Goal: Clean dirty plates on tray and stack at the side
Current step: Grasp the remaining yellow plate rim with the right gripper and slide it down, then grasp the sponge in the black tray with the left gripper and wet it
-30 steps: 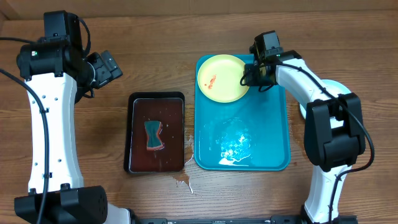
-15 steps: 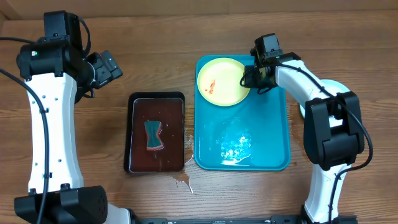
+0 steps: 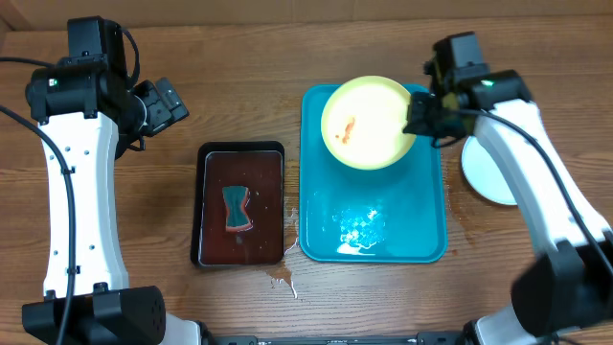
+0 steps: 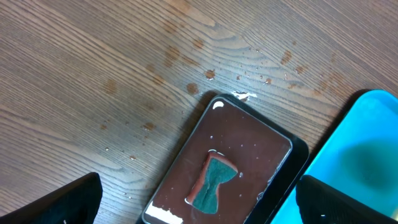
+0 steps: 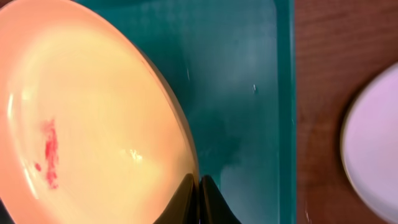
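Across the wooden worktop (image 3: 249, 57), the turquoise tray (image 3: 421, 220) sat right of centre, glossy and wet, with a raised rim and rounded corners. Left of it lay a black tray (image 3: 241, 147) of dark liquid. Over the turquoise tray's upper part hung a round yellow plate (image 3: 369, 123), tilted and smeared red. It looked like light, stiff, slick plastic, best held by its thin rim, though a wet edge might slip. A pale plate (image 3: 490, 171) rested at far right. A teal sponge (image 3: 236, 209) soaked in the liquid. The right pincer (image 3: 421, 117) was clamped on the yellow plate's right rim. The left pincer (image 3: 163, 103) gaped empty at upper left.
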`<state>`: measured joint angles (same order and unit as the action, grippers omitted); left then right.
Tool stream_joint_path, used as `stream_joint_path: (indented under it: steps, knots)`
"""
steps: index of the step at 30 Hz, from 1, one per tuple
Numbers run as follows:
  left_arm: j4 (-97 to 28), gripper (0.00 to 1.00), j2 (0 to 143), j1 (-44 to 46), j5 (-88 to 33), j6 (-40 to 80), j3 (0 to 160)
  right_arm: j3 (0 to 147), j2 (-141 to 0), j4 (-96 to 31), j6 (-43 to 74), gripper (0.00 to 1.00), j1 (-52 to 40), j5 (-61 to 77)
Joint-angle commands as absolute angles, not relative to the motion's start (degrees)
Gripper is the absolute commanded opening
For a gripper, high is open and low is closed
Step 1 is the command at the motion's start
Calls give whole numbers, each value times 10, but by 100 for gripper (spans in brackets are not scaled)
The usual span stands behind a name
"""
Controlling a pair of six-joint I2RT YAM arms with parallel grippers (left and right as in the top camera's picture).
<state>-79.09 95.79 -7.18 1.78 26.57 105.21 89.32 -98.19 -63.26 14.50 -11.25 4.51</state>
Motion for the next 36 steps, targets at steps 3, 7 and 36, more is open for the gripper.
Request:
stream_joint_path:
  steps: [3, 7, 36]
  knots:
    - [-791, 100, 951, -71, 23, 261, 1062, 871, -980, -700, 194, 4, -117, 47]
    - [-791, 100, 951, -71, 23, 261, 1062, 778, -980, -673, 234, 4, -132, 48]
    - [-847, 78, 952, 39, -50, 185, 973, 603, -753, -505, 195, 35, -154, 86]
